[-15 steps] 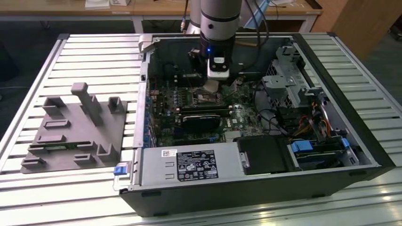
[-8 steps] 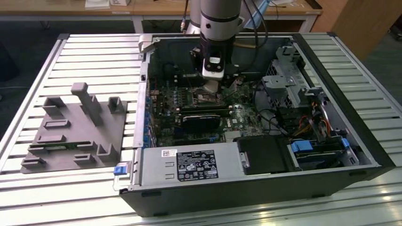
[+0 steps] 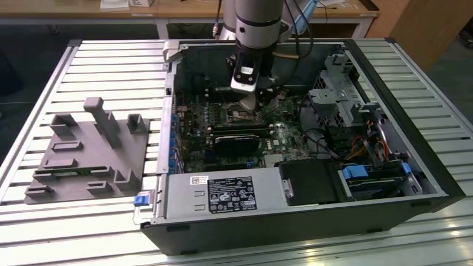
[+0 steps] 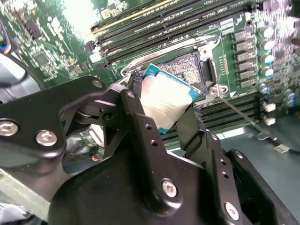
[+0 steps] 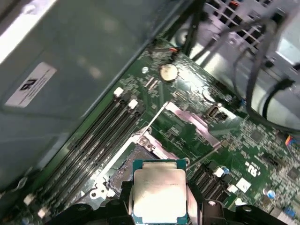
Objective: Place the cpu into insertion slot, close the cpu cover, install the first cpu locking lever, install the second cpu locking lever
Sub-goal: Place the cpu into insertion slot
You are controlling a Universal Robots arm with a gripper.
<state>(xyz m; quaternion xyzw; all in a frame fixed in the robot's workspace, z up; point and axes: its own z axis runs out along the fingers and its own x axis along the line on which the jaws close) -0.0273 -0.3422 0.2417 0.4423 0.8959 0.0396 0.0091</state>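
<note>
The cpu (image 4: 166,101) sits clamped edge to edge between the two black fingers (image 4: 136,101) of the end effector (image 4: 164,107), its pale metal face turned to the cameras in both wrist views. The chip hangs just above the insertion slot (image 4: 187,64) and is not seated: in the second wrist view it covers one corner of the dark socket and leaves the rest bare. The slot (image 5: 123,165) lies straight ahead of the fingertips, just beyond the chip (image 5: 159,194). The chip's edges look skewed against the socket rim, though whether by tilt or by turn cannot be told. The cpu cover (image 5: 192,119) stands swung open on the far side of the slot, green board showing through its window. A thin wire lever (image 4: 243,117) lies free beside the socket, and long black memory slots (image 4: 187,23) flank it. In the exterior view the end effector (image 3: 255,105) reaches down into the open computer case (image 3: 296,221), which lies on a slatted surface (image 3: 111,72) beside a grey fixture (image 3: 88,149).
</note>
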